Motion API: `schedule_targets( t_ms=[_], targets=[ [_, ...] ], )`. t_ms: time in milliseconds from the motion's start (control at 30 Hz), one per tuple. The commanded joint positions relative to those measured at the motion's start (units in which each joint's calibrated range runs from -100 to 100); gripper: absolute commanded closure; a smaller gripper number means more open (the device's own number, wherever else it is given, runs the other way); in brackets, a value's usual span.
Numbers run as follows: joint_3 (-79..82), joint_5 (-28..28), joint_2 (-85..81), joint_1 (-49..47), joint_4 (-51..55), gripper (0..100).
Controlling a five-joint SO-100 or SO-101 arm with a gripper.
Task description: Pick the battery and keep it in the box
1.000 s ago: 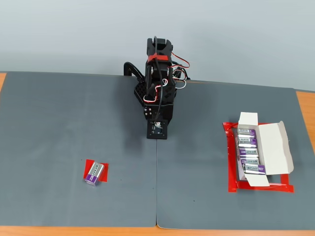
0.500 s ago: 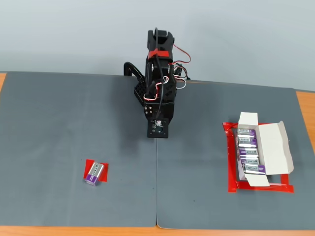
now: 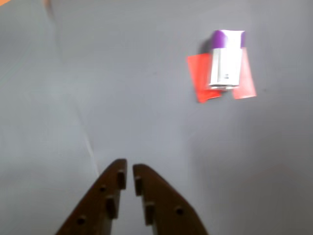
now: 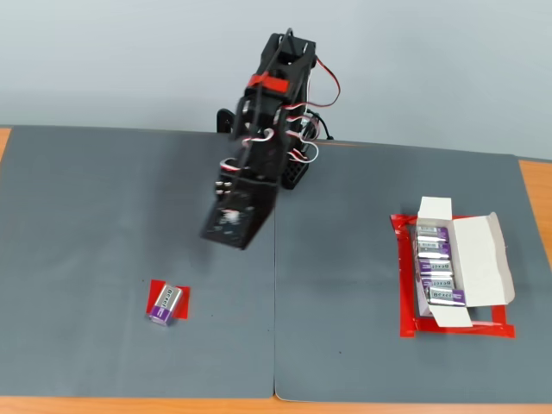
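Now arm (image 4: 259, 147) leans toward battery (image 4: 165, 304), gripper (image 3: 127, 177) nearly closed.

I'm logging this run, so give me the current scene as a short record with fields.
arm: turned toward the loose battery in the fixed view
claw: jaws nearly together, empty, above the grey mat
battery: lying on a red tape patch, untouched
box: open, inside a red tape rectangle, holding five batteries

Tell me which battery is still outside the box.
The lone battery lying on the small red patch at the left of the mat in the fixed view. The other five sit in a row inside the white box at the right.
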Motion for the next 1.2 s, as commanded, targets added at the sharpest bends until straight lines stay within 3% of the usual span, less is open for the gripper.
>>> schedule_targets(
  t_ms=[0,367,567,967,1067,1167],
  targets=[
    [-10.06,0.35,8.28,4.51,-1.60,98],
    [-23.80,0.72,27.01,11.00,-7.24,98],
    [-27.33,4.68,33.71,11.14,-7.24,98],
    [-30.41,4.94,42.10,10.55,-11.15,98],
    [-30.41,4.94,43.63,10.10,-11.15,94],
    [-30.41,4.94,45.07,9.80,-10.71,85]
  ],
)
